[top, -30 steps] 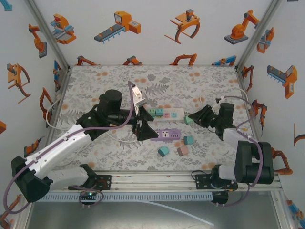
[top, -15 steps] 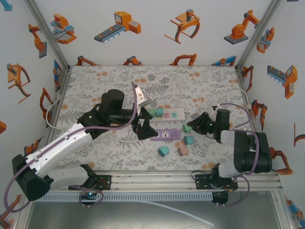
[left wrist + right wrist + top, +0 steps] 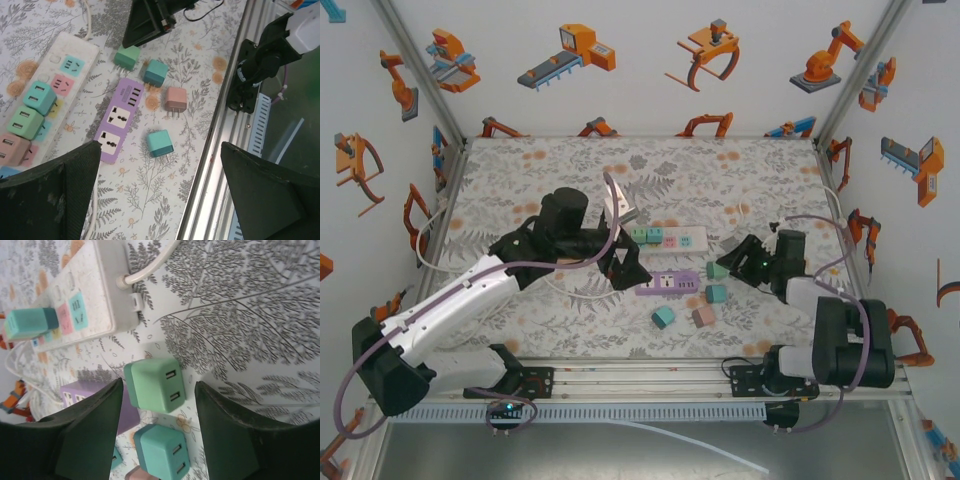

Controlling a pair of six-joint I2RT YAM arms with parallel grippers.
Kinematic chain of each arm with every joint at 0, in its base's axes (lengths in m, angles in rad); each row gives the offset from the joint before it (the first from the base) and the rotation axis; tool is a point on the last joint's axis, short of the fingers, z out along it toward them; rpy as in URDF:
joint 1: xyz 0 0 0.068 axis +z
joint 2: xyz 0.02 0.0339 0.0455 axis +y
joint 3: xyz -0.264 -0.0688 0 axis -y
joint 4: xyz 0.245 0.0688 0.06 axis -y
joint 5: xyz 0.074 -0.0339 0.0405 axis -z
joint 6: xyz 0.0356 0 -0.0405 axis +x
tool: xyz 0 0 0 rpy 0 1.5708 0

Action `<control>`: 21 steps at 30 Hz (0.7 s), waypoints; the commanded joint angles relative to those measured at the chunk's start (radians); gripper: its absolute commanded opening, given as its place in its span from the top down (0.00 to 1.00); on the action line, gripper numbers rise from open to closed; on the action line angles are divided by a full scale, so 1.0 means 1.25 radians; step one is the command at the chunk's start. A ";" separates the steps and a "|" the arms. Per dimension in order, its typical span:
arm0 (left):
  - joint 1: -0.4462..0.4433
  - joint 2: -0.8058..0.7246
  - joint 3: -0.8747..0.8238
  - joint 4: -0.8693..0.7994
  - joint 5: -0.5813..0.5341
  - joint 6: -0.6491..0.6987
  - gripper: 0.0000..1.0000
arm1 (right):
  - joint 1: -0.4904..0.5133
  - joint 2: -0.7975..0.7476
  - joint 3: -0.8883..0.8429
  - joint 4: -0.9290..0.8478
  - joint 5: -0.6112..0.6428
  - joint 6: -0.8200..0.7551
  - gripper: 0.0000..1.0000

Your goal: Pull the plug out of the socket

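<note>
Plug check: where do we see the green plug (image 3: 717, 270)?

— We see it lying on the table (image 3: 520, 170), right of centre, just off the right end of the white power strip (image 3: 672, 238) and out of its sockets. The right gripper (image 3: 159, 386) straddles it with jaws parted. A gap shows beside 1 finger, so the plug is not clamped.

And nearer to us than that?

— By the near edge we have 1 teal plug (image 3: 664, 317) and 1 pink plug (image 3: 704, 317) lying loose, side by side. A 2nd teal plug (image 3: 716, 293) sits just behind them, close against the green one; we cannot tell whether they touch. The purple power strip (image 3: 668, 283) lies just left of that pair.

The left gripper?

— The left gripper (image 3: 628, 268) hangs at the purple strip's left end, jaws spread wide and holding nothing. Farther back, the white strip carries 3 seated plugs (image 3: 37, 97) toward its left end.
</note>
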 commanded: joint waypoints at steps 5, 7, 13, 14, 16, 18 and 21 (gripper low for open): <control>-0.004 0.008 0.040 -0.036 -0.152 0.001 0.03 | -0.002 -0.199 0.081 -0.196 0.094 -0.107 0.41; -0.003 0.010 0.037 -0.031 -0.199 -0.011 0.03 | -0.002 -0.253 0.098 -0.201 0.099 -0.131 0.41; 0.010 0.005 -0.021 0.069 -0.338 -0.092 0.03 | 0.046 -0.355 0.124 -0.044 0.087 -0.262 0.41; 0.018 0.003 -0.039 0.099 -0.358 -0.123 0.03 | 0.068 -0.363 0.126 -0.005 0.087 -0.305 0.40; 0.048 0.003 -0.059 0.135 -0.367 -0.177 0.03 | 0.119 -0.358 0.138 0.049 0.079 -0.413 0.38; 0.089 0.009 -0.074 0.152 -0.366 -0.235 0.03 | 0.170 -0.337 0.166 0.066 0.058 -0.534 0.35; 0.158 0.021 -0.092 0.164 -0.350 -0.323 0.03 | 0.231 -0.285 0.224 0.037 0.003 -0.719 0.33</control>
